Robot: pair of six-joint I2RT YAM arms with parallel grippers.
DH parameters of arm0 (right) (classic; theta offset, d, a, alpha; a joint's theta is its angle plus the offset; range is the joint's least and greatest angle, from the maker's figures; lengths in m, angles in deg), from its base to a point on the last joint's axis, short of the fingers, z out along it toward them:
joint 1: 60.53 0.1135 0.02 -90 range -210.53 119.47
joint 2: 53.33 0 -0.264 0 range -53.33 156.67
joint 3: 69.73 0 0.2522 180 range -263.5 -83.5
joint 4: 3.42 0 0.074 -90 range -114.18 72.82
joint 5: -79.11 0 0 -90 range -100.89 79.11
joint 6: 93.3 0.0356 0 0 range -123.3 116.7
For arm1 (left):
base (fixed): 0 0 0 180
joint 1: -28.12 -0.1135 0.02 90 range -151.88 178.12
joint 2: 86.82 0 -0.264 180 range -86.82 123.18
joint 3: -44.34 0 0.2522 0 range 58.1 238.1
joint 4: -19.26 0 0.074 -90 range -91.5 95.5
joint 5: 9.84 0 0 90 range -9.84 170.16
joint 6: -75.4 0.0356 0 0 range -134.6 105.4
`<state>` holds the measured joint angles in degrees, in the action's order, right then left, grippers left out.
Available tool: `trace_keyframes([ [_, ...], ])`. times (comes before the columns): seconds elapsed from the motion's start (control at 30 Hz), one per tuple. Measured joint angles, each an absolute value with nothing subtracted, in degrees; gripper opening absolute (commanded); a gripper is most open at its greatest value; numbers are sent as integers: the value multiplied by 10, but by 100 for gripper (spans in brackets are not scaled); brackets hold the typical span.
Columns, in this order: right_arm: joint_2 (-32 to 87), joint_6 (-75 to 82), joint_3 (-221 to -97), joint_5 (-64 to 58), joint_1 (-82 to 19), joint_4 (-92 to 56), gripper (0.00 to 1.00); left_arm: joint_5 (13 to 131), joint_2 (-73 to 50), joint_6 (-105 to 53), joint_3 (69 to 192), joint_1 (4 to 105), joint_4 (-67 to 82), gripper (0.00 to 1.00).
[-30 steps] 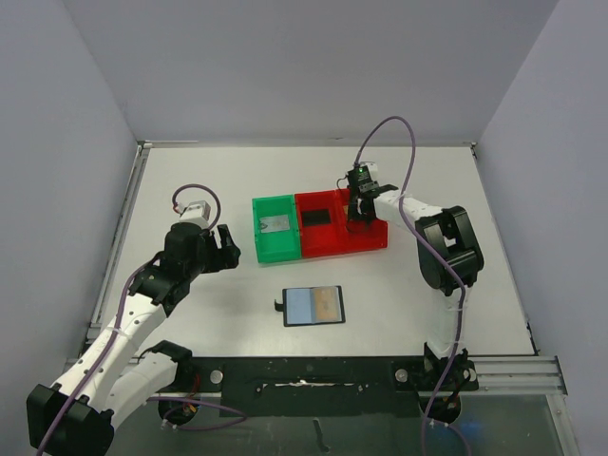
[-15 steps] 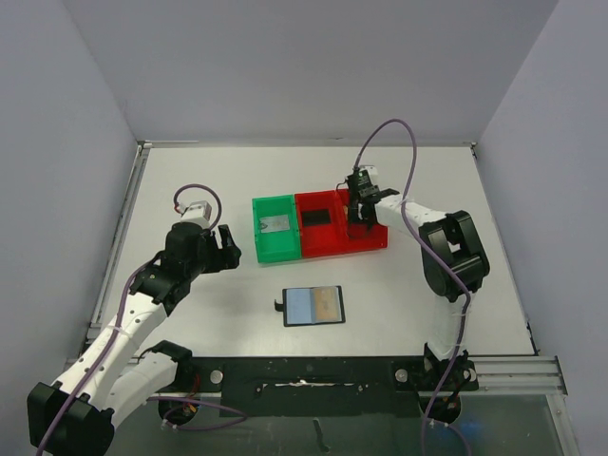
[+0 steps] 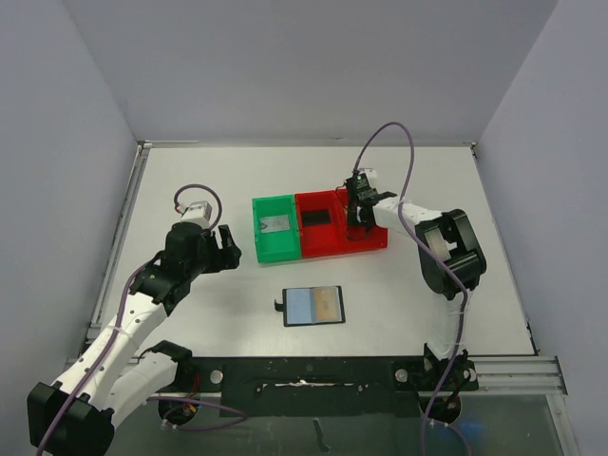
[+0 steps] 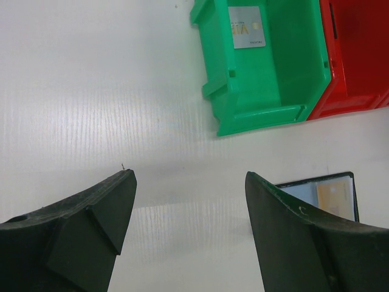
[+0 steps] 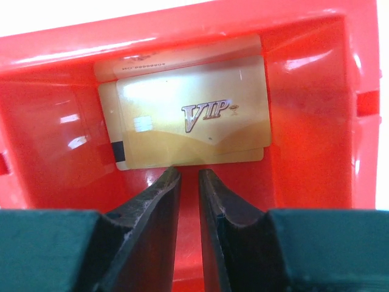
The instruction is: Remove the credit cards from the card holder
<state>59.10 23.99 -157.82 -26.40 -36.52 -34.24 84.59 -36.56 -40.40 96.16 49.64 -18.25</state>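
The card holder (image 3: 313,306) lies open on the table, bluish-grey pockets up, with a gold-tan card (image 3: 328,304) in its right pocket; its corner shows in the left wrist view (image 4: 322,193). A pale grey card (image 3: 275,225) lies in the green bin (image 4: 246,27). A black card (image 3: 318,218) lies in the left red bin. My right gripper (image 3: 359,220) reaches into the right red bin. Its jaws (image 5: 189,171) are a narrow gap apart and empty, just short of a gold "VIP" card (image 5: 194,115) lying flat on another card. My left gripper (image 3: 228,249) hangs open and empty (image 4: 189,176) over bare table.
The green bin (image 3: 258,239) and two red bins (image 3: 332,249) stand side by side at mid-table. The right red bin's walls (image 5: 316,109) close in on my right gripper. White walls enclose the table on three sides.
My right gripper has shifted slightly within the right red bin. The left arm, the card holder and the other cards have not moved.
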Motion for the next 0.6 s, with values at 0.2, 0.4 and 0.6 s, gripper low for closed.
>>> trace_keyframes([
  [0.2,606,240,-1580,-274,-365,-316,20,846,-366,-404,962,496,-183,72],
  [0.4,609,237,-1576,-283,-365,-293,21,846,-366,-404,962,496,-183,72],
  [0.6,609,222,-1574,-277,-365,-267,23,846,-366,-404,962,496,-183,72],
])
